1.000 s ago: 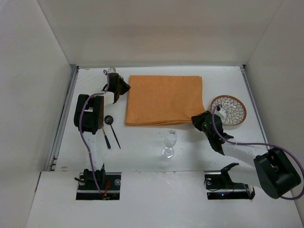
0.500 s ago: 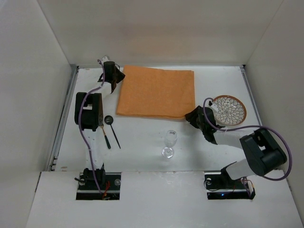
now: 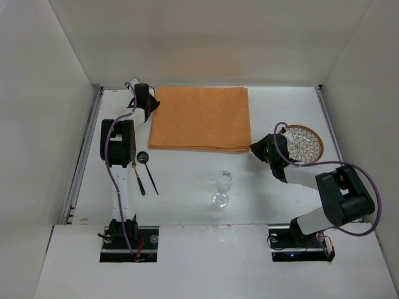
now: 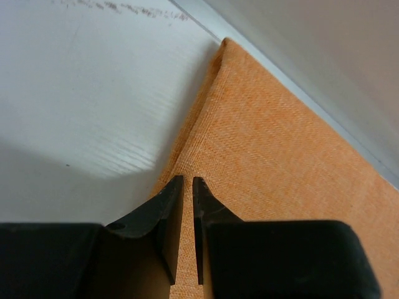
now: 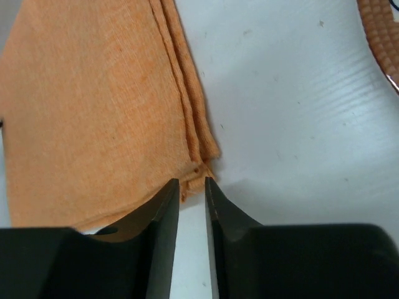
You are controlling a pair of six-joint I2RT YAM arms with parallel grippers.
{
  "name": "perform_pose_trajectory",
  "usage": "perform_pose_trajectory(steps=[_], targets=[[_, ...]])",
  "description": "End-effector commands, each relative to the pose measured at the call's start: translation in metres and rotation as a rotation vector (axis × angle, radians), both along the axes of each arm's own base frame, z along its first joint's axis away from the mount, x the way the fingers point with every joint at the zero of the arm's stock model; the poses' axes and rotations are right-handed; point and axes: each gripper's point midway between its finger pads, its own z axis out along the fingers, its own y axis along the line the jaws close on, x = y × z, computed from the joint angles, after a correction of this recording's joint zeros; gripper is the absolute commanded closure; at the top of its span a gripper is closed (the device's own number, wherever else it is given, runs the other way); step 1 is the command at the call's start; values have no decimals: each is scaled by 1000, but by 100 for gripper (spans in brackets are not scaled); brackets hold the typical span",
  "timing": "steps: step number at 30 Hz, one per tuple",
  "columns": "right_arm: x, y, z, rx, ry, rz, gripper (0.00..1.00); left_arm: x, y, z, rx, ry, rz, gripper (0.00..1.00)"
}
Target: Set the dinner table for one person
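Note:
The orange cloth mat lies flat at the back middle of the white dinner table, squared to its edges. My left gripper is at the mat's far-left corner. In the left wrist view it is slightly open over the mat, with cloth showing beneath the narrow gap. My right gripper is at the mat's near-right corner. In the right wrist view it stands slightly open. The folded corner of the mat lies just at its tips, and bare table shows between the fingers.
A round brown-rimmed patterned plate sits right of the mat, close to my right gripper, and its edge shows in the right wrist view. A wine glass stands at the near middle. A dark spoon and another utensil lie near left.
The mat has slid left and toward the back and turned square to the table. My left gripper moved back with it. My right gripper followed its near-right corner.

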Motion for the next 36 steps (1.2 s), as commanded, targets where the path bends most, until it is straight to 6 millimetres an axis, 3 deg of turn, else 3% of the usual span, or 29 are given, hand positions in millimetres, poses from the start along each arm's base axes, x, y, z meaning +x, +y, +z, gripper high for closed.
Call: perform_pose_trajectory(steps=[1, 4, 9, 11, 13, 16, 19, 23, 28, 32, 33, 36], targets=[[-5, -1, 12, -19, -42, 23, 59, 3, -10, 3, -3, 8, -4, 90], [-2, -1, 12, -60, -20, 40, 31, 4, -15, -5, 5, 24, -3, 90], [15, 14, 15, -47, -17, 58, 28, -1, -17, -14, 24, 51, -3, 90], [21, 23, 6, -10, 12, 64, 31, -5, -15, -18, 24, 63, 3, 90], [26, 34, -2, 32, 33, 80, 41, -8, -9, -20, 26, 66, 13, 90], [30, 42, -10, 93, 43, 75, 64, -12, -5, -27, 24, 82, 13, 90], [32, 34, -4, 106, 25, 40, 84, -14, -5, -27, 21, 76, 9, 90], [24, 9, 13, 85, -18, -9, 88, -15, -15, -20, -26, 55, -14, 90], [12, -16, 7, 95, -2, -31, 89, -17, -41, -8, -130, 4, -50, 88], [4, -35, 4, 93, -6, -74, 84, -23, -47, -7, -151, 2, -41, 87], [4, -37, 5, 91, -11, -75, 79, -26, -47, -7, -161, 3, -39, 87], [0, -35, 9, 78, -18, -40, 50, -31, -47, -2, -168, -10, -35, 81]])
